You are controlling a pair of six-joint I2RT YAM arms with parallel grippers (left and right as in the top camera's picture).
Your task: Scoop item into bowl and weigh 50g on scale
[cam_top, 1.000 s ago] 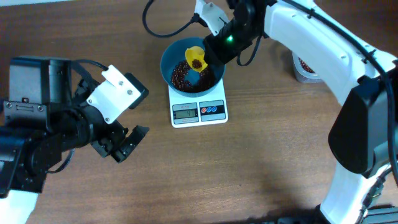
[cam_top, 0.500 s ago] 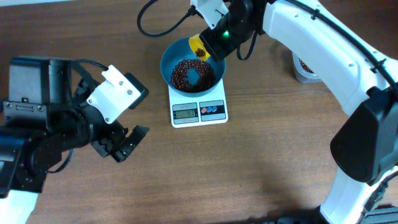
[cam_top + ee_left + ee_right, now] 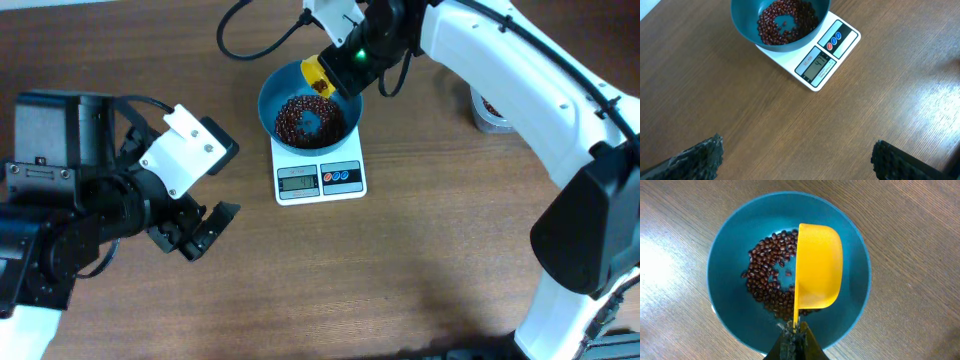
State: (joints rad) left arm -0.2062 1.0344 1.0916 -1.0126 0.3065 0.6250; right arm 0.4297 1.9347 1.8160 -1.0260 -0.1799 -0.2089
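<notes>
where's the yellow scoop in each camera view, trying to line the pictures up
overhead: yellow scoop at top centre, over the far rim of the teal bowl.
left wrist: not in it; only the bowl of beans on the white scale shows.
right wrist: mid-frame above the beans, handle running down into the right end effector.
shared landmark: the teal bowl of beans, seen in all three.

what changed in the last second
The right gripper, shut on the yellow scoop, drew it from over the middle of the bowl back to its far rim. The bowl, beans, scale and open left gripper stayed put.
</notes>
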